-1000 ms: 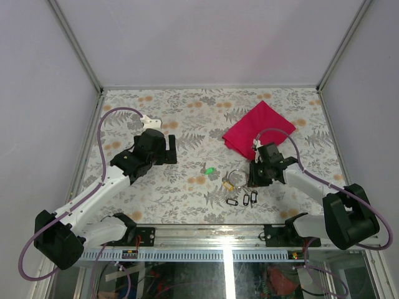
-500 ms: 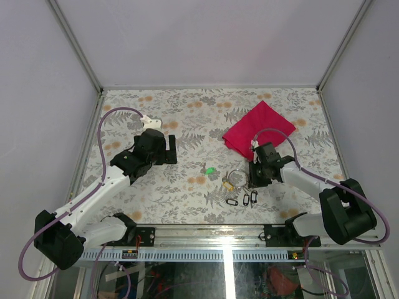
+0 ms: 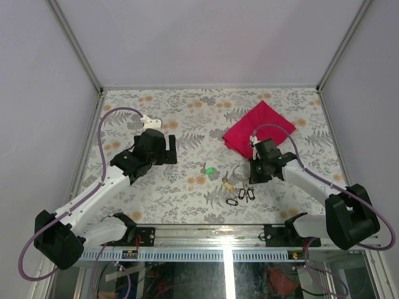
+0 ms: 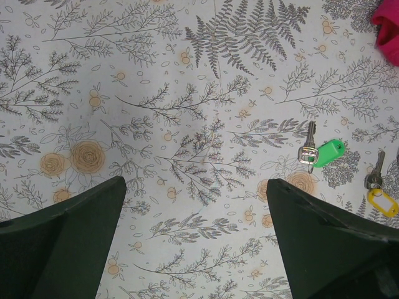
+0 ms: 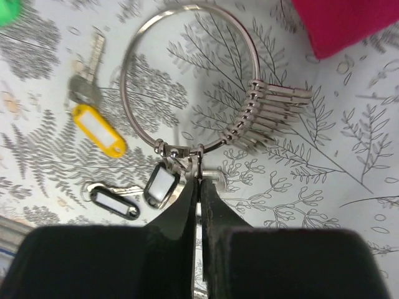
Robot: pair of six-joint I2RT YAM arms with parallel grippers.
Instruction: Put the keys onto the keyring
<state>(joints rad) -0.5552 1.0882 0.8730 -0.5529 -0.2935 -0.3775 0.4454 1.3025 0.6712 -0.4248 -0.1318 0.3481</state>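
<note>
The right gripper is clenched, its two fingers pinched on the lower rim of the keyring, right at the little clasp; the ring sits in the upper middle of the right wrist view, over the flowered table. One black tag rests against the clasp just left of the fingers; whether it is threaded or only touching I can't tell, since the fingers hide the joint. A second black tag lies lower left and the yellow-tagged key left of the ring, both loose. The left gripper hangs spread wide, holding nothing; the green-tagged key lies at the right of its view. I'd judge this the threading step; next the ring wants steadying and its gap opening for a tag. From overhead I can count five tags: one green, one yellow and three black.
</note>
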